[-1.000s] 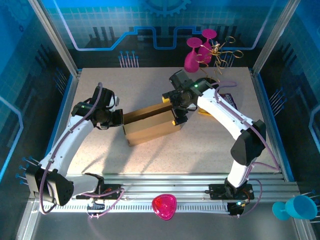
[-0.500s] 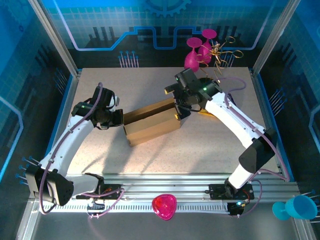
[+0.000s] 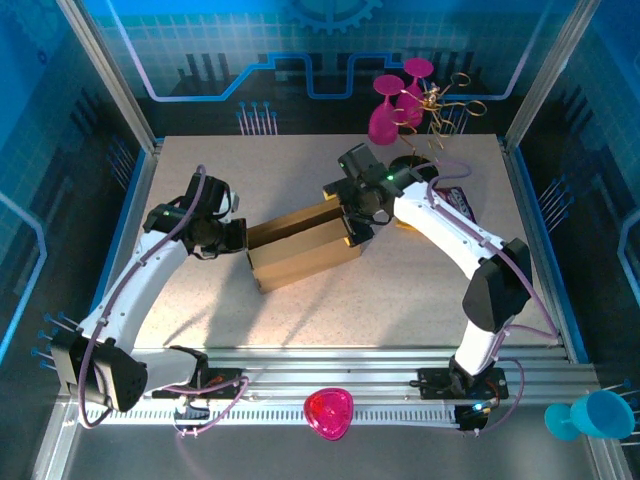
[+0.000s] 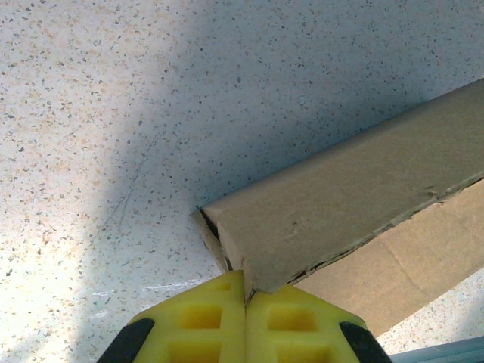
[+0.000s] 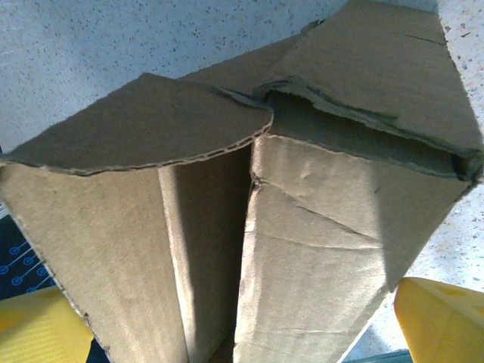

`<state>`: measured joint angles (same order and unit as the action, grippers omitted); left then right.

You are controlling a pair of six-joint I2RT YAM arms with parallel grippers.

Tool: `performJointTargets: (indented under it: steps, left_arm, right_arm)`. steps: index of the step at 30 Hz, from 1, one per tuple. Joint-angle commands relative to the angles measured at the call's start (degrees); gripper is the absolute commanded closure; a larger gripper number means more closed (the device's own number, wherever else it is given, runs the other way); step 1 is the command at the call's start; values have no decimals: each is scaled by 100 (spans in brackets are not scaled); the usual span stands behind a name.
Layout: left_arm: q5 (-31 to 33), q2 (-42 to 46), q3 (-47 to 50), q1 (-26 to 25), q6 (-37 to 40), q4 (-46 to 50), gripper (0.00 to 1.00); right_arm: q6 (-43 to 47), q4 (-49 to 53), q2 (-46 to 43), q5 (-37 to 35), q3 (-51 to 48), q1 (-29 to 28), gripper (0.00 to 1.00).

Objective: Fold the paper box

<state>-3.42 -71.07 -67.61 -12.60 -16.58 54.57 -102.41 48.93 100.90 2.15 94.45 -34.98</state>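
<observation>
Top view: a speckled table [image 3: 400,310] inside a blue-walled cell. The paper box [image 3: 300,252], a long brown cardboard mailer, lies near the table's centre, its length running from about 8 o'clock up to 2 o'clock. The left gripper [image 3: 240,240] meets the box's 9 o'clock end. The right gripper [image 3: 352,232] comes down over the 3 o'clock end. Pink goblets [image 3: 388,112] stand at the table's 1 o'clock edge, and a small snack packet [image 3: 458,198] lies at 3 o'clock, partly behind the right arm.

Left wrist view: the left gripper [image 4: 243,291] sits at 6 o'clock, its yellow pads [image 4: 204,321] pressed together. The paper box [image 4: 340,181] stretches away toward 2 o'clock, and its near corner runs down into the seam between the pads, so they appear to pinch a thin cardboard wall.

Right wrist view: the paper box [image 5: 302,227] is seen end-on. The right gripper [image 5: 238,310] stands spread wide, one yellow fingertip [image 5: 38,333] at 7 o'clock, the other at 5 o'clock, straddling the end without clamping it. A rounded flap sticks out at 10 o'clock, and a torn-edged panel sags at 1 o'clock.

By the look of it, the side walls are raised, but this end is unfinished: the loose flaps are not yet tucked in or closed.
</observation>
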Motion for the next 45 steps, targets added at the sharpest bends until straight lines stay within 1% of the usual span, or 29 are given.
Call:
performJointTargets:
  steps: [1,6,9,12,15,22,26,32,45]
  left_arm:
    - [12,162,29,-67,41,-111,100]
    - [-118,180,-5,-94,-67,-115,100]
    - [-349,146,-42,-94,-288,-63,100]
    - [-431,185,15,-111,-482,-35,100]
    - [-524,223,51,-111,-585,10,100]
    - [-689,295,144,-111,-770,1,100]
    - [-782,286,200,-111,-963,54,100]
    - [-714,203,184,-111,-1068,214,100]
    - [-629,225,450,-172,-1102,85,100]
  right_arm:
    - [-32,-56,9,57,-200,44,0]
    - [20,-92,55,49,-307,58,0]
    - [36,-101,112,74,-316,60,0]
    - [20,-110,145,84,-322,55,0]
    - [-15,-144,176,92,-331,44,4]
    - [-135,-291,226,111,-369,18,20]
    - [-173,-322,229,110,-386,9,22]
    - [-204,-359,217,105,-461,0,27]
    - [-227,-419,198,110,-506,0,29]
